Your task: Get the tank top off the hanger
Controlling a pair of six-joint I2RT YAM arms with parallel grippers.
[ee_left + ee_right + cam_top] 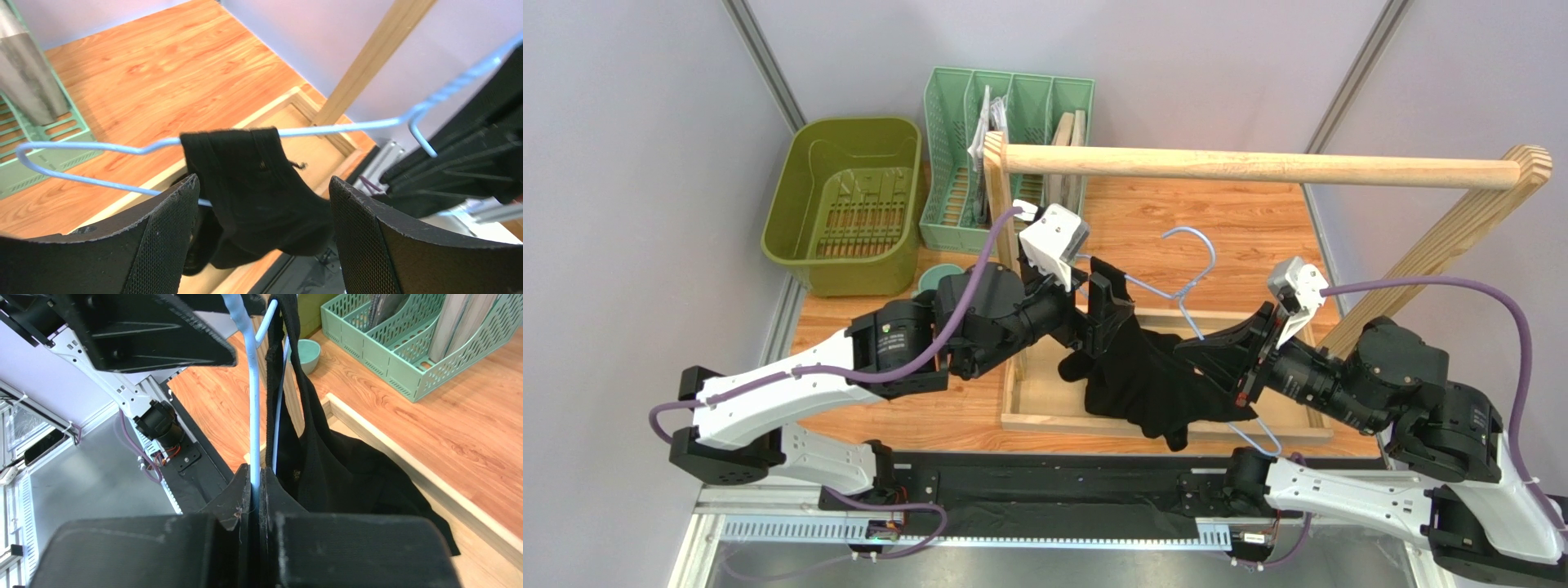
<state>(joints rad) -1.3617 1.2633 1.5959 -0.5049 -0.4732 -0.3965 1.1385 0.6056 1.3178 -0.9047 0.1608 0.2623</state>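
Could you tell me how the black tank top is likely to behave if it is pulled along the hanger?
Probably floppy: the tank top droops in folds over the hanger wire, so it should trail limply behind a pull. Likely light, as one thin wire carries it. The strap might catch on the wire's bent end.

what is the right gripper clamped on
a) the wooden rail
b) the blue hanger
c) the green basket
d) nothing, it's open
b: in the right wrist view the right gripper is pinched shut on the thin blue hanger, with the black tank top hanging just beside it.
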